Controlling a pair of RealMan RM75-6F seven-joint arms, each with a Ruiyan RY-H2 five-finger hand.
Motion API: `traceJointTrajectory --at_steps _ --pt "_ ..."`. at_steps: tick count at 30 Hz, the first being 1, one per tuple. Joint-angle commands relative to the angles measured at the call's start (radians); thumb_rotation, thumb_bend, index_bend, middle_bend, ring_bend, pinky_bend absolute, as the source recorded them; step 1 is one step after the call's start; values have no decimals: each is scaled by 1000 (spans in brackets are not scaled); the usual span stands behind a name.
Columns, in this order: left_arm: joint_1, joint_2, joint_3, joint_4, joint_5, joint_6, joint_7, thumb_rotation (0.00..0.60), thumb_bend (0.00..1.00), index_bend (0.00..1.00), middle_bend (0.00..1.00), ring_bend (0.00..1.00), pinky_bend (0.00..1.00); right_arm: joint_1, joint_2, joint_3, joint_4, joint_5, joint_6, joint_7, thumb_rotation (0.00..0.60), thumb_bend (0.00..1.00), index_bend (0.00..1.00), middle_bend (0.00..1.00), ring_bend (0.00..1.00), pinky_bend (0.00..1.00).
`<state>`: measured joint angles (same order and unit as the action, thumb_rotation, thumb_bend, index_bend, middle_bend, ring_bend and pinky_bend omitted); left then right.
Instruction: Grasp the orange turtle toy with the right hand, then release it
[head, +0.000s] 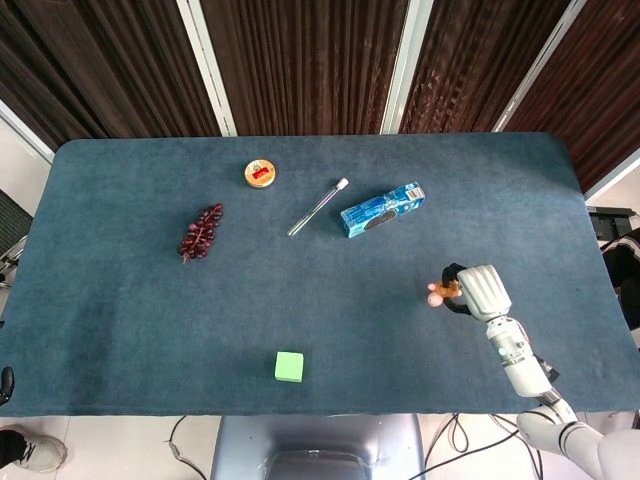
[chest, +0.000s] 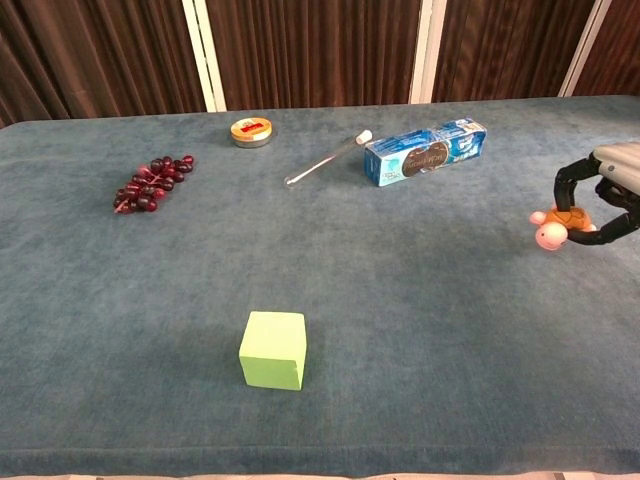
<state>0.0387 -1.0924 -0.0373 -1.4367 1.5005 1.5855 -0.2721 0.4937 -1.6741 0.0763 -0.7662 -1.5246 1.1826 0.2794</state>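
Note:
The orange turtle toy (head: 442, 291) (chest: 556, 226), with its pink head pointing left, hangs a little above the blue table top at the right side. My right hand (head: 480, 291) (chest: 602, 193) holds it, black fingers (chest: 566, 186) curled around its shell from above and below. Most of the shell is hidden by the hand in the head view. My left hand shows only at the far left edge of the head view.
A blue cookie box (head: 381, 209) (chest: 425, 151) and a clear tube (head: 318, 207) lie at the middle back. A round tin (head: 260, 173) and a bunch of dark grapes (head: 200, 232) are at the back left. A green cube (head: 289, 366) (chest: 273, 349) sits near the front edge.

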Motion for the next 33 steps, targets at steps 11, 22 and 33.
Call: traceJointTrajectory --at_steps 11,22,33 --pt "0 0 1 -1 2 0 2 600 524 140 0 37 319 -1 85 -37 -94 0 -64 -19 600 76 0 178 903 833" --pt "0 0 2 -4 -1 -4 8 600 524 140 0 37 320 -13 128 -13 -166 6 -7 -30 600 60 199 216 924 846" --pt "2 1 2 -4 1 0 3 600 524 141 0 39 320 -78 134 5 -215 11 141 -112 600 60 0 53 344 490"
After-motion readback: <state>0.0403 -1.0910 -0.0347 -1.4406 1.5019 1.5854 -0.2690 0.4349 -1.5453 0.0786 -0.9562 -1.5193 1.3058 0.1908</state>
